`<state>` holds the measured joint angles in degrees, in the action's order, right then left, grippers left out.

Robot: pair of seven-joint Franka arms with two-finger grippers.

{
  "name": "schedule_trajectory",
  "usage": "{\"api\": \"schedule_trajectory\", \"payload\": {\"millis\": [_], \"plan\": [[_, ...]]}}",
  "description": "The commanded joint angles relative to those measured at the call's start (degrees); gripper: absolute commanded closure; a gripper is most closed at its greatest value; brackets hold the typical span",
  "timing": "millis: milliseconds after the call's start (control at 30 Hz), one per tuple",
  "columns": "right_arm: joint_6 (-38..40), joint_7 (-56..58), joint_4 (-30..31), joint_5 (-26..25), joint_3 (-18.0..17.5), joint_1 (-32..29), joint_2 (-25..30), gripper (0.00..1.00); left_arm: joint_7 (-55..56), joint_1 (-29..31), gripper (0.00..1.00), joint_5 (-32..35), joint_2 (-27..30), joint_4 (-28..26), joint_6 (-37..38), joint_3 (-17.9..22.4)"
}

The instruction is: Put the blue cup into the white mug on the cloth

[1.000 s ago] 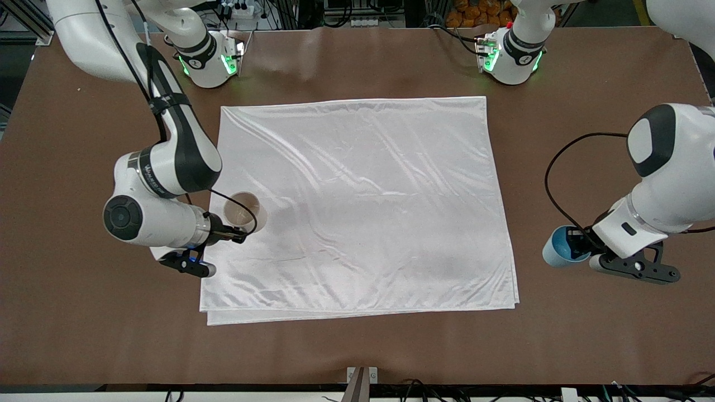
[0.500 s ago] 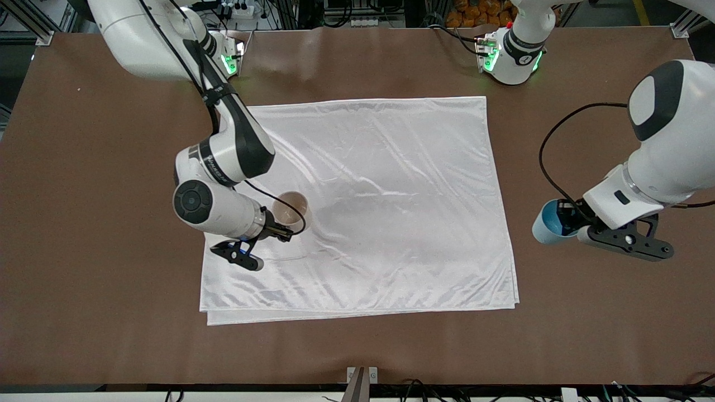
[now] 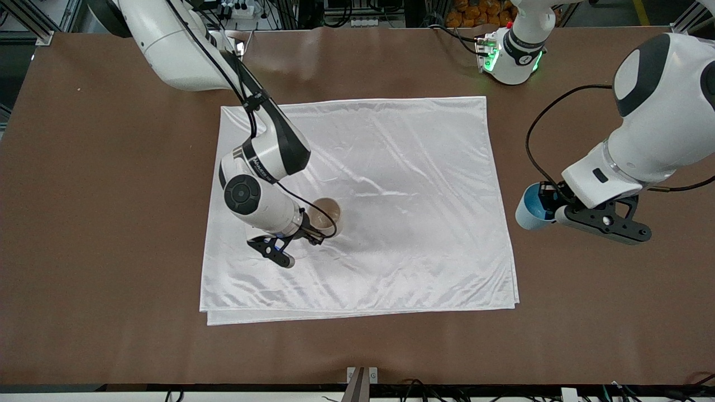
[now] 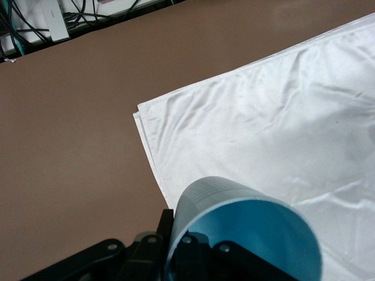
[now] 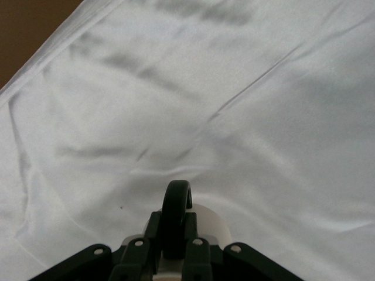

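The white cloth [image 3: 391, 184] lies wrinkled across the middle of the brown table. My right gripper [image 3: 313, 230] is shut on the black handle [image 5: 176, 205] of the white mug [image 3: 327, 214], holding it upright over the part of the cloth toward the right arm's end. I cannot tell whether the mug touches the cloth [image 5: 234, 88]. My left gripper [image 3: 552, 207] is shut on the wall of the blue cup [image 3: 529, 210], one finger inside and one outside. The cup [image 4: 246, 225] hangs tilted over bare table beside the cloth's edge [image 4: 281, 129] at the left arm's end.
Bare brown table [image 3: 100, 223] surrounds the cloth. Both arm bases [image 3: 511, 53] with green lights stand along the table's edge farthest from the front camera. A black cable loops from the left wrist [image 3: 536, 139]. A small metal bracket [image 3: 362, 375] sits at the nearest edge.
The right arm has carried the mug from the cloth's edge at its own end toward the cloth's middle. The left arm has brought the blue cup closer to the cloth.
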<state>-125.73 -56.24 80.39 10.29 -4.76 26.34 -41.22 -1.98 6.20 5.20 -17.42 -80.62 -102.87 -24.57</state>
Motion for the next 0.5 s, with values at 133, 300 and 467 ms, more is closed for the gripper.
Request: {"api": "schedule_trajectory", "payload": {"millis": [133, 300, 467], "plan": [[0.31, -4.05, -2.87, 1.22, 0.37, 2.57, -2.54, 1.0, 5.4, 0.39, 1.0, -0.55, 0.9, 0.11, 1.09, -3.28], [-2.5, -5.98, -3.04, 0.96, 0.46, 4.59, -4.3, 1.0, 8.21, 0.22, 1.0, -0.55, 0.9, 0.11, 1.09, -4.43], [-3.29, -6.34, -3.04, 0.7, 0.63, 5.12, -5.27, 1.0, 10.24, -1.01, 1.0, -0.37, 0.9, 0.02, 1.09, -4.78]]}}
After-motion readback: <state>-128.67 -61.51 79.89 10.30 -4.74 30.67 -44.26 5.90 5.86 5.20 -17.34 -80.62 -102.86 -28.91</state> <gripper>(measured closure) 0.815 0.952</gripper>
